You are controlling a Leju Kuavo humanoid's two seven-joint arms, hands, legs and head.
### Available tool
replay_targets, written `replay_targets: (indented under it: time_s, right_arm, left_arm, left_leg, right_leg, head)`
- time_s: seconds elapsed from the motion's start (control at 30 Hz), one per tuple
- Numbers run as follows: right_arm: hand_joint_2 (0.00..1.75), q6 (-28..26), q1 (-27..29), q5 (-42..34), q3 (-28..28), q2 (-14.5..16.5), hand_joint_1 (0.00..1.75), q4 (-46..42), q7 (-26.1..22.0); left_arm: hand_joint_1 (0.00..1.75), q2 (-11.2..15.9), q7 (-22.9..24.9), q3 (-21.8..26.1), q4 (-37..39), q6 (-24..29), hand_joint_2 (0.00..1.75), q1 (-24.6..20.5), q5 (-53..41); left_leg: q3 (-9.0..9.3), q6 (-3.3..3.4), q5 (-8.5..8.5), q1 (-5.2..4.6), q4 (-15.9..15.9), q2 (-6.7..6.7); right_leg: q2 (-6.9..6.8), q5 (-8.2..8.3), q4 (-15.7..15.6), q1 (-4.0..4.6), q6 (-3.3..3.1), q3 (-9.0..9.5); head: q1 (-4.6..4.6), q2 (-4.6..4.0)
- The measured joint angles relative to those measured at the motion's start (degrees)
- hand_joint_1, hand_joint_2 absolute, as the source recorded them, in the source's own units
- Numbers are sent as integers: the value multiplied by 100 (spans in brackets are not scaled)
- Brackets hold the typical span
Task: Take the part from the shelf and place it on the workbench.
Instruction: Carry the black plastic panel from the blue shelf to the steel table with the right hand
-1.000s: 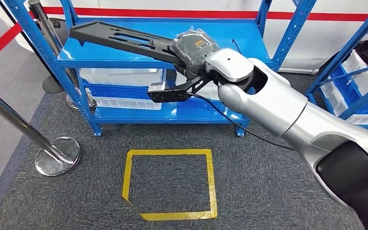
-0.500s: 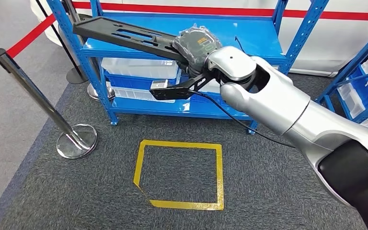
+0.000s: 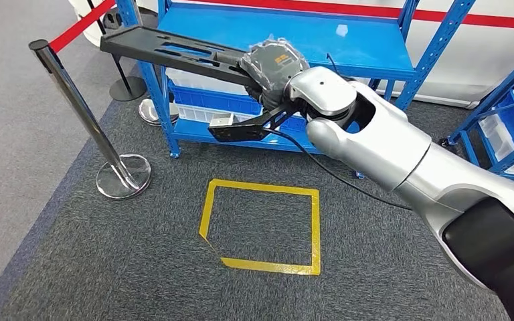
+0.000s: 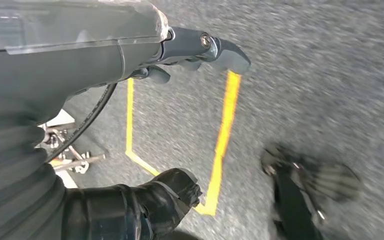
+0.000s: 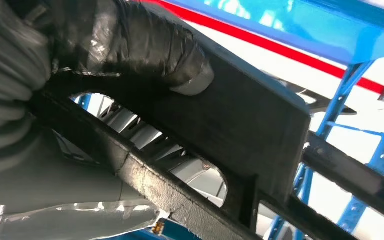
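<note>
The part point(image 3: 167, 50) is a long flat black plate with slots. My right hand point(image 3: 274, 63) grips it at one end and holds it out level in front of the blue shelf's point(image 3: 348, 40) top board, its far end near the left upright. In the right wrist view the taped thumb point(image 5: 145, 45) presses on the part point(image 5: 250, 125). My left hand point(image 4: 130, 55) hangs over the grey carpet, its fingers spread and holding nothing.
A yellow tape square point(image 3: 261, 224) marks the carpet below my right arm. A chrome stanchion point(image 3: 80, 114) with a red belt stands at the left. White bins sit on the blue shelf's lower levels, and a second blue shelf point(image 3: 502, 114) stands at the right.
The whole picture has shifted rightward, so the camera has moved; the stanchion and tape square now sit further right. My right hand keeps the same hold on the part.
</note>
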Motion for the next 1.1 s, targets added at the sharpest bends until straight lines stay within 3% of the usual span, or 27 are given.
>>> replay_targets:
  time_s: [0.03, 0.07, 0.1, 0.17, 0.23, 0.3, 0.37, 0.4, 0.43, 0.5, 0.53, 0.57, 0.6, 0.67, 0.73, 0.77, 0.8, 0.87, 0.9, 0.93, 1.03, 1.07, 1.1]
  right_arm:
    - [175, -3, 6, -2, 0, -9, 175, 0, 8]
    - [175, -6, 17, -7, 0, -17, 175, 0, 14]
    - [175, -9, 29, -13, 0, -22, 175, 0, 19]
    - [175, -14, 43, -22, -3, -25, 175, -5, 28]
    - [175, -22, 39, -26, -33, 4, 175, -39, 36]
    - [175, -45, 25, -20, -96, 33, 175, -72, 40]
    - [175, -64, 12, -3, -135, 37, 175, -76, 45]
    - [175, -65, 8, 9, -138, 39, 175, -78, 48]
    - [175, -65, 10, 19, -138, 48, 175, -78, 50]
    - [175, -65, 15, 38, -138, 66, 175, -78, 52]
    - [175, -65, 19, 45, -138, 74, 175, -78, 52]
    - [175, -67, 23, 60, -138, 75, 175, -78, 53]
    - [175, -69, 26, 77, -138, 76, 175, -78, 53]
    - [175, -73, 28, 128, -138, 75, 175, -78, 50]
    - [175, -72, 22, 167, -139, 71, 175, -100, 48]
    - [175, -71, 19, 177, -141, 68, 175, -110, 48]
    - [175, -71, 16, 181, -143, 64, 175, -121, 44]
    - [175, -66, 21, 190, -144, 40, 175, -115, 38]
    - [175, -62, 28, 194, -144, 25, 175, -108, 35]
    - [175, -57, 36, 198, -144, 9, 175, -101, 35]
    - [175, -49, 42, 210, -144, -19, 175, -92, 36]
    - [175, -46, 45, 219, -144, -24, 175, -89, 37]
    - [175, -41, 50, 228, -144, -27, 175, -86, 36]
  left_arm:
    - [0, 2, 2, 1, 0, 0, 175, 2, -1]
    - [0, 4, 2, 2, 0, 0, 175, 2, -3]
    - [0, 5, 1, 2, 0, 0, 175, 3, -5]
    - [0, 8, 1, 5, 0, 0, 175, 5, -14]
    - [0, 1, 1, 11, 0, -1, 175, 11, -21]
    - [0, -7, 2, 24, 0, -1, 175, 20, -24]
    - [0, -1, 5, 36, 0, 0, 175, 22, -27]
    - [0, 3, 6, 38, 1, -1, 175, 19, -28]
    - [0, 7, 8, 38, 1, -1, 175, 18, -30]
    - [0, 19, 10, 39, 2, -2, 175, 16, -34]
    - [0, 26, 11, 40, 2, -1, 175, 18, -37]
    - [0, 36, 12, 40, 2, -1, 175, 18, -38]
    - [0, 43, 12, 40, 2, 0, 175, 16, -40]
    - [0, 50, 11, 40, 2, -1, 175, -1, -50]
    - [0, 50, 8, 40, 2, -2, 175, -25, -69]
    - [0, 50, 6, 40, 2, -3, 175, -30, -77]
    - [0, 50, 4, 40, 2, -4, 175, -33, -81]
    - [0, 47, 5, 40, 3, -4, 175, -24, -87]
    - [0, 44, 8, 41, 3, -4, 175, -21, -89]
    - [0, 41, 10, 42, 4, -4, 175, -17, -91]
    - [0, 39, 12, 43, 4, -3, 175, -8, -92]
    - [0, 39, 12, 43, 4, -3, 175, -5, -93]
    - [0, 39, 12, 43, 4, -3, 175, -3, -96]
  left_leg:
    - [-101, 16, 80, -18, 3, 17]
    - [-200, 24, 157, -35, 5, 38]
    - [-294, 27, 228, -48, 8, 65]
    - [-460, 21, 369, -65, 14, 132]
    - [-555, -15, 491, -73, 18, 215]
    - [-568, -77, 621, -63, -26, 323]
    - [-579, -149, 700, -57, -97, 381]
    - [-624, -179, 568, -55, -33, 327]
    - [-691, -205, 311, -52, 150, 241]
    - [-853, -238, -368, -38, 861, 79]
    - [-902, -254, -572, -36, 1254, 53]
    - [-899, -266, -628, -34, 1553, 45]
    - [-824, -275, -558, -32, 1695, 43]
    - [-376, -280, -287, -23, 1395, 41]
    - [286, -259, -399, -27, 575, 20]
    - [492, -237, -511, -38, 248, 3]
    - [594, -209, -599, -59, 40, -14]
    - [535, -131, -493, -75, -55, -16]
    - [493, -89, -410, -70, -80, -2]
    - [432, -35, -317, -57, -108, 18]
    - [135, 44, -44, -46, -117, 55]
    - [13, 37, 43, -47, -109, 60]
    - [-104, 30, 124, -46, -99, 67]
  right_leg:
    - [7, -179, 367, 9, 2, -34]
    - [14, -198, 611, 20, 1, -8]
    - [17, -101, 699, 30, -7, 86]
    - [-62, 176, 283, 64, -57, 574]
    - [-272, 91, -556, 142, -128, 1202]
    - [-355, -33, -1020, 220, -189, 1443]
    - [-281, 121, -1093, 220, -257, 1349]
    - [-245, 222, -1125, 198, -311, 1275]
    - [-209, 337, -1153, 175, -357, 1183]
    - [-105, 551, -1158, 160, -417, 953]
    - [-61, 644, -1144, 164, -416, 833]
    - [-21, 731, -1124, 166, -412, 707]
    - [7, 814, -1099, 165, -403, 580]
    - [50, 975, -1043, 156, -372, 338]
    - [70, 1113, -997, 158, -315, 169]
    - [69, 1176, -994, 161, -283, 133]
    - [64, 1245, -1015, 159, -249, 115]
    - [64, 1368, -1081, 145, -180, 102]
    - [66, 1311, -1070, 135, -148, 74]
    - [68, 1127, -971, 126, -117, 30]
    - [62, 134, 0, 90, -35, -158]
    - [62, -40, 385, 80, -14, -187]
    - [61, -47, 646, 74, 0, -161]
  head:
    - [-1, 0]
    - [-1, 0]
    - [-1, 1]
    - [-2, 1]
    - [-6, 1]
    - [1, 1]
    - [12, 0]
    - [9, -1]
    - [8, -1]
    - [2, -1]
    - [3, -1]
    - [3, -1]
    - [2, -1]
    - [1, -1]
    - [3, 1]
    - [6, 1]
    - [5, 1]
    - [7, 0]
    - [11, 0]
    - [18, 0]
    - [27, 1]
    - [28, 1]
    - [27, 1]
